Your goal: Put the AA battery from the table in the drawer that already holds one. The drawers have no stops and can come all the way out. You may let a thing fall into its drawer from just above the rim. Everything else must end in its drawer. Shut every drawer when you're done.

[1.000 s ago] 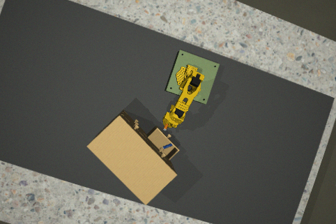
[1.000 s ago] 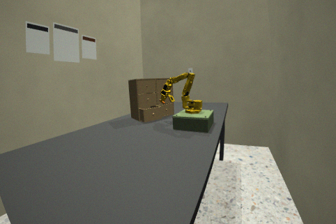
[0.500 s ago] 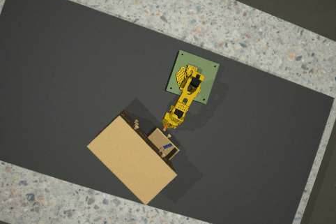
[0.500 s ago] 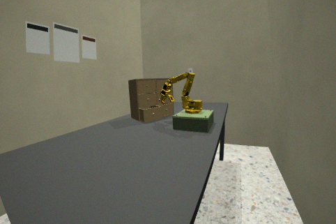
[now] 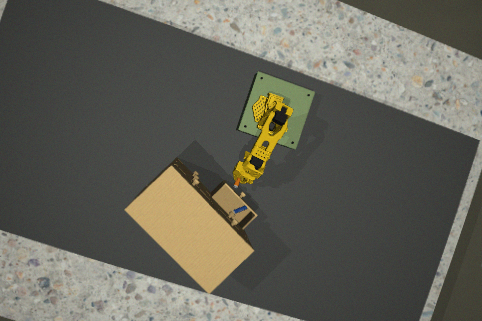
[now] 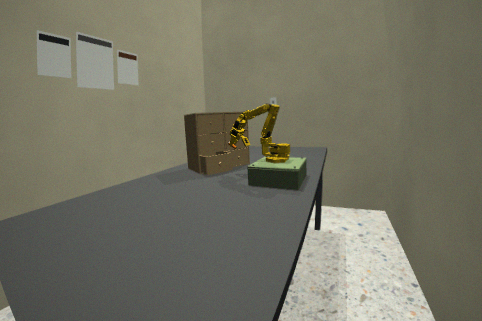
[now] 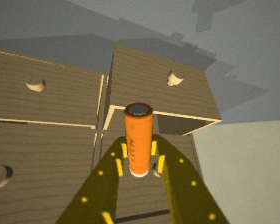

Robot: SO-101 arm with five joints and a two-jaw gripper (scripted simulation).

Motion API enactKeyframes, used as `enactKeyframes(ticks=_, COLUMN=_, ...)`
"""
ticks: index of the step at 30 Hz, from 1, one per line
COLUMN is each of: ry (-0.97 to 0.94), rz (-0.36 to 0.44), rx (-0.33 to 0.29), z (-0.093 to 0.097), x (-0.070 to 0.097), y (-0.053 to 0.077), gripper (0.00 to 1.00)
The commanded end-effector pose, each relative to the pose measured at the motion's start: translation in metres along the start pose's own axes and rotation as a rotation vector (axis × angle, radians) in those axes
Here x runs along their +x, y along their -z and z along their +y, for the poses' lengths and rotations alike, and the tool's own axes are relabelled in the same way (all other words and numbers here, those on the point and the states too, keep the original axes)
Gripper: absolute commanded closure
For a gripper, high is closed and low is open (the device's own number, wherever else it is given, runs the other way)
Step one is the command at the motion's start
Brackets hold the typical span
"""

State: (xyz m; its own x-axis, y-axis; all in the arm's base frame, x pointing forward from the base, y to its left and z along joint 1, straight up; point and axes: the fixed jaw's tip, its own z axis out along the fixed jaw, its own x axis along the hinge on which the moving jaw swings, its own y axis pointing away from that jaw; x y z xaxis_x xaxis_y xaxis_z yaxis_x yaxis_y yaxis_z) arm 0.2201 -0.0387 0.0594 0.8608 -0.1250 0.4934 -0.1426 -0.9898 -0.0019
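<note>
My gripper [image 7: 138,150] is shut on an orange AA battery [image 7: 137,140], held lengthwise between the yellow fingers. In the top view the gripper [image 5: 238,182] hovers at the near edge of a pulled-out drawer [image 5: 235,205] of the wooden drawer cabinet [image 5: 190,226]. A blue object [image 5: 240,208] lies inside that open drawer. In the wrist view the battery points at the cabinet front, with the open drawer's front panel [image 7: 161,85] just beyond it. In the side view the arm [image 6: 252,129] reaches over to the cabinet [image 6: 216,141], where the bottom drawer stands out.
The arm's green base plate [image 5: 276,110] stands to the right of the cabinet in the side view. Other drawer fronts with notch handles [image 7: 36,85] appear shut in the wrist view. The dark table top [image 5: 100,84] extends around them.
</note>
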Motion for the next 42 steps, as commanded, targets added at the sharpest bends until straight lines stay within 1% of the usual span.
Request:
enactKeyframes(ticks=1, ry=-0.002, rz=0.008, rx=-0.001, z=0.001, x=0.001, y=0.0, gripper=1.0)
enactKeyframes(ticks=12, ry=0.002, rz=0.008, rx=0.001, z=0.0, x=-0.001, y=0.001, gripper=1.0)
enactKeyframes(ticks=18, ry=0.002, rz=0.008, rx=0.001, z=0.0, x=0.028, y=-0.013, gripper=1.0)
enactKeyframes(ticks=23, ry=0.002, rz=0.008, rx=0.001, z=0.0, x=0.048, y=-0.03, gripper=1.0)
enactKeyframes(ticks=27, ry=0.002, rz=0.008, rx=0.001, z=0.0, x=0.06, y=-0.045, gripper=1.0)
enactKeyframes(ticks=30, ry=0.002, rz=-0.002, rx=0.001, z=0.0, x=0.057, y=-0.046, gripper=1.0)
enactKeyframes(ticks=42, ry=0.002, rz=-0.002, rx=0.001, z=0.0, x=0.057, y=-0.046, gripper=1.0)
